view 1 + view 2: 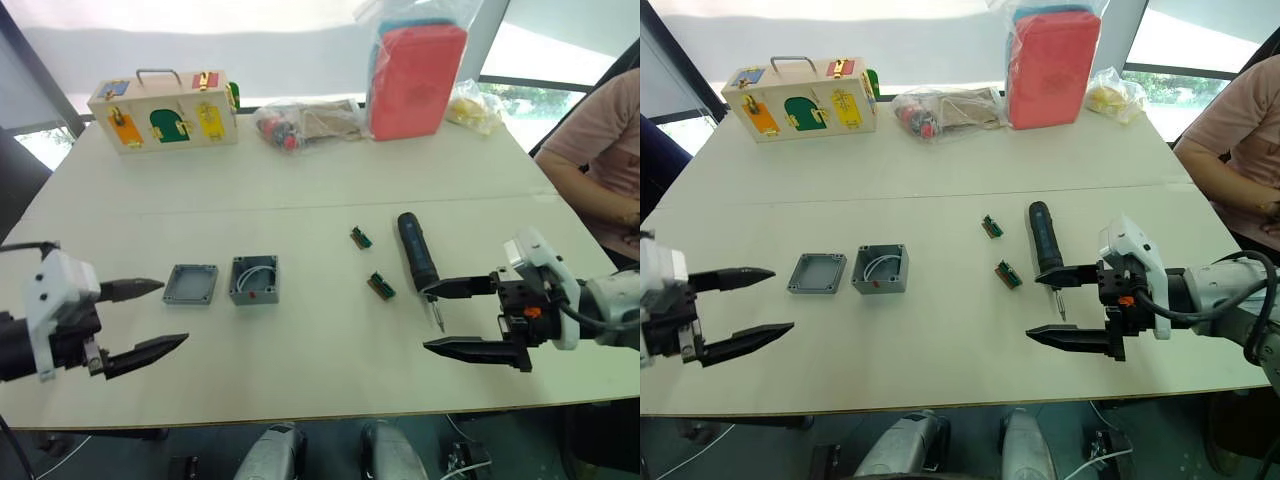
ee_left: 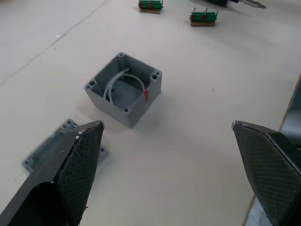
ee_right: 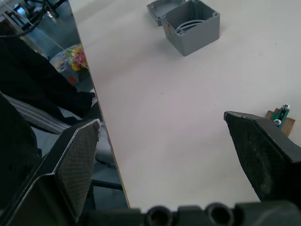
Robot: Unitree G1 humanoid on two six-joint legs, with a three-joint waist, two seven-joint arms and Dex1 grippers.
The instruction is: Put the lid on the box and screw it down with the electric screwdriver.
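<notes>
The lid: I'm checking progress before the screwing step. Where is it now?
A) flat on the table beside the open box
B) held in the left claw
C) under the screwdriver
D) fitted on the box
A: the lid lies flat on the table just beside the box, which is open with white wires showing.

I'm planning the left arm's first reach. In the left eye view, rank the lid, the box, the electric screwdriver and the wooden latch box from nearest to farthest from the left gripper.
From the left gripper, open at the table's near left:
1. The lid, just ahead of its fingertips.
2. The box, beside the lid on its right.
3. The electric screwdriver, across the table by the right gripper.
4. The wooden latch box, at the far left edge.
</notes>
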